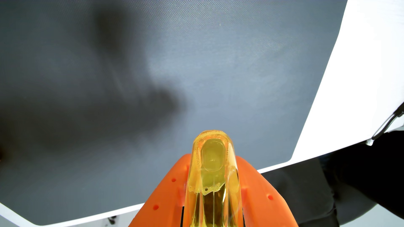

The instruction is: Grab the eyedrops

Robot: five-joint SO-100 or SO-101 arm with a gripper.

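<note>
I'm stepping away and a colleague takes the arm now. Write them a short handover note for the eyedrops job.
Hand: the orange fingers grip a clear yellow bottle, seemingly the eyedrops, bottom end away from the camera.
Position: held over the dark grey mat, whose edge meets the white table in the wrist view; whether the bottle is lifted clear cannot be told.
Done: the grab appears made.
Left: confirm the grip is firm and lift, if not already up.
</note>
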